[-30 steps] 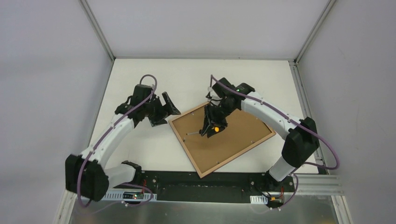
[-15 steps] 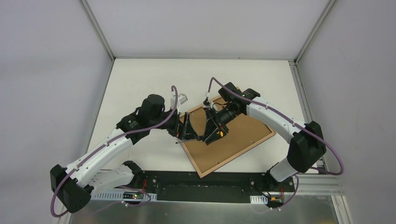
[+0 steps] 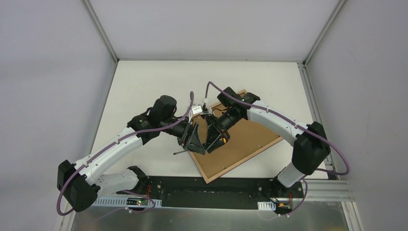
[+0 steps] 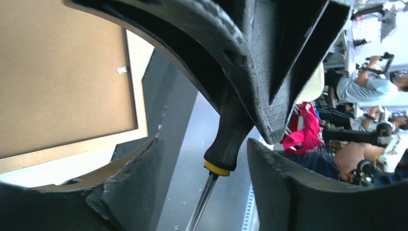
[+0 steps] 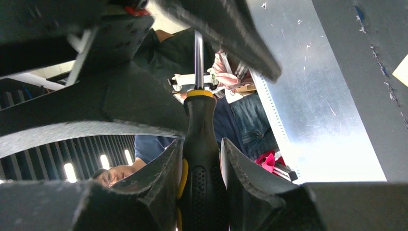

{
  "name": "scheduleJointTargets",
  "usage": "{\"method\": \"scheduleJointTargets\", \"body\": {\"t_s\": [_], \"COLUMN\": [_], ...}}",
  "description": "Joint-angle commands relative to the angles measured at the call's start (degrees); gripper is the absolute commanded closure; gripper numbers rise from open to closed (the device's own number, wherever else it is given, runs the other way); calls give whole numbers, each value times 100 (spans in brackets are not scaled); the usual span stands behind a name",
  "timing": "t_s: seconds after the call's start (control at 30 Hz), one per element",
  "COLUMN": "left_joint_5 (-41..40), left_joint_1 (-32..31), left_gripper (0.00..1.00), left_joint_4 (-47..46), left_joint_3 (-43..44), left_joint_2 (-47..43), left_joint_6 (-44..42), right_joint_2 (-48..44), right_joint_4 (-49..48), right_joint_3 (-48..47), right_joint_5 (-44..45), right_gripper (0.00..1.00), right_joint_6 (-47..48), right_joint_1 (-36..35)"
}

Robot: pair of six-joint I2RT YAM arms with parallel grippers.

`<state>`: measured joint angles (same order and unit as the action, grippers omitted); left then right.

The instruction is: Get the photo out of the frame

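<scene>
One frame lies back-up at centre; right gripper clamps the single screwdriver, left gripper gapes wide around it.

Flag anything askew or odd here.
The frame lies back-up, skewed diagonally to the table edges. The right gripper clamps a screwdriver in mid-air, its tip out past the frame's left edge.
</scene>
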<state>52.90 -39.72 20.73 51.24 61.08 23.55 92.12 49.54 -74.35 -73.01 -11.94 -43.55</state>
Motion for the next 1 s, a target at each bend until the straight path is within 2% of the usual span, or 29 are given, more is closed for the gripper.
{"method": "scheduleJointTargets", "body": {"t_s": [0.0, 0.03, 0.13, 0.17, 0.2, 0.23, 0.3, 0.37, 0.4, 0.43, 0.5, 0.57, 0.67, 0.87, 0.9, 0.97], "left_joint_5": [781, 737, 484, 347, 207, 46, -322, -710, -955, -1131, -1434, -1651, -2015, -2501, -2548, -2643], "left_joint_1": [-48, -43, -44, -44, -44, -43, -43, -35, -35, -35, -35, -35, -35, -35, -35, -34], "left_gripper": [48, 60, 82, 96, 100, 100, 100, 100, 100, 100, 100, 100, 100, 100, 100, 100], "left_joint_4": [-76, -77, -82, -78, -70, -69, -69, -73, -125, -164, -311, -568, -840, -1119, -1142, -1201], "left_joint_3": [-78, -81, -34, -25, -13, -22, -53, -124, -176, -231, -337, -458, -603, -771, -766, -759], "left_joint_2": [-61, -96, -218, -259, -319, -387, -540, -737, -848, -965, -1204, -1412, -1674, -1856, -1847, -1828], "left_joint_6": [61, 65, 24, 21, 23, 33, 94, 188, 269, 333, 500, 746, 992, 1236, 1250, 1272], "right_joint_2": [49, 63, 119, 158, 169, 156, 18, -254, -440, -631, -923, -1064, -1178, -1679, -1762, -1814], "right_joint_4": [-245, -241, -261, -276, -351, -523, -1104, -2144, -2792, -3516, -5002, -6302, -6994, -7270, -7136, -6200], "right_joint_3": [-326, -360, -448, -476, -482, -443, -255, 182, 453, 778, 1380, 1834, 2068, 2208, 2153, 1792], "right_joint_5": [-481, -499, -383, -252, -95, 63, 495, 836, 978, 1166, 1565, 1855, 2414, 3557, 3659, 3743], "right_gripper": [100, 100, 100, 100, 100, 100, 74, 46, 41, 25, 10, 7, 5, 5, 5, 8], "right_joint_6": [87, 83, 67, 25, -82, -243, -829, -1723, -2106, -2617, -4014, -5070, -5622, -5858, -5791, -5321], "right_joint_1": [-16, -15, -18, -19, -14, -13, 20, 103, 156, 200, 227, 185, 147, 95, 69, 5]}}
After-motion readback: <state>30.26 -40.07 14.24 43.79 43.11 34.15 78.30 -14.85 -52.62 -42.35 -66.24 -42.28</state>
